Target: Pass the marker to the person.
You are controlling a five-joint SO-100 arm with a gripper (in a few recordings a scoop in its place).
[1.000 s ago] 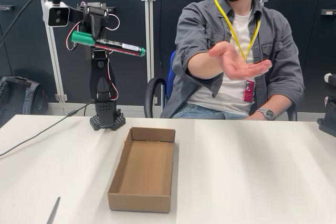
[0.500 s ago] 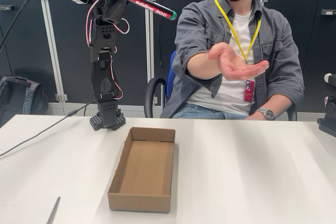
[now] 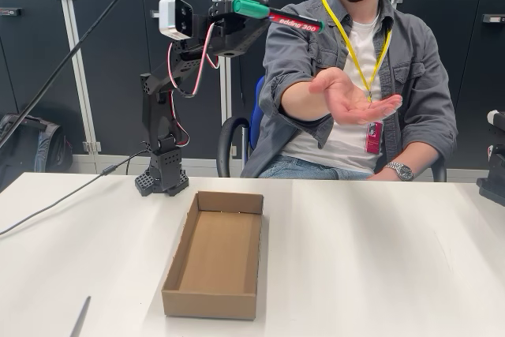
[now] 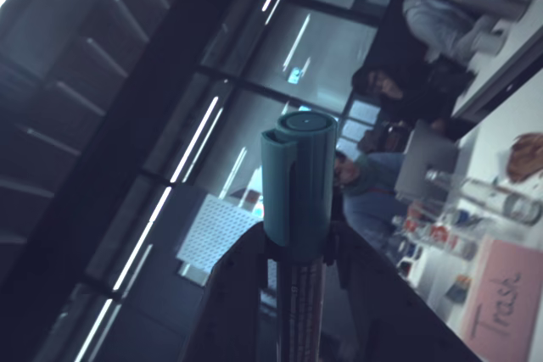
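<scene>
Gripper (image 3: 237, 15) clamps the marker (image 3: 278, 15) at top centre of the fixed view, swung right from upper left, nearer the person's open hand (image 3: 353, 97). You're closing on handover.

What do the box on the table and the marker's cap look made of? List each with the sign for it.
Box: brown corrugated cardboard by the look, matte, with folded walls and raw edges.
Marker cap: probably moulded plastic, green, smooth, with a slight sheen and a formed clip ridge. It sits in the gripper.
</scene>
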